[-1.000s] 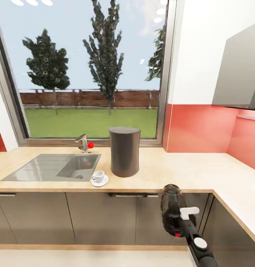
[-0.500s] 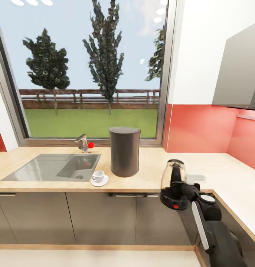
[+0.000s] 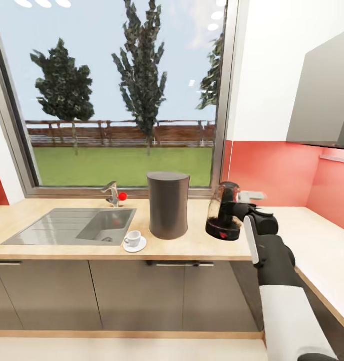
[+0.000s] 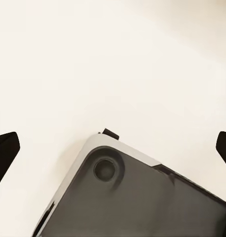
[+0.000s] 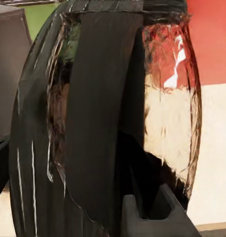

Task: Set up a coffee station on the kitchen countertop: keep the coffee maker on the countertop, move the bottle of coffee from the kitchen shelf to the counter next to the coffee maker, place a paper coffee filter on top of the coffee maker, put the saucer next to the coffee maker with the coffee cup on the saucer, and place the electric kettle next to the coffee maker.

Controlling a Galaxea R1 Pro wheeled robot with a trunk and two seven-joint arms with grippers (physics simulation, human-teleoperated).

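head view has the right gripper [image 3: 237, 208] clamped on the electric kettle [image 3: 223, 211], holding it upright over the kitchen countertop [image 3: 202, 243], just right of the coffee maker [image 3: 167, 204]. coffee cup [image 3: 133, 237] sits on the saucer [image 3: 134, 245] beside the sink [image 3: 74, 224]. left gripper [image 4: 113, 148] fingers spread wide.

We are reaching our right arm [image 3: 272, 265] forward and up from the lower right, forearm sloping toward the wrist, with the right gripper [image 3: 232, 210] closed around the kettle [image 3: 223, 210] at its side. Our left gripper [image 4: 113, 148] is pointing downward, its two dark fingertips [image 4: 4, 153] spread wide apart, holding nothing.
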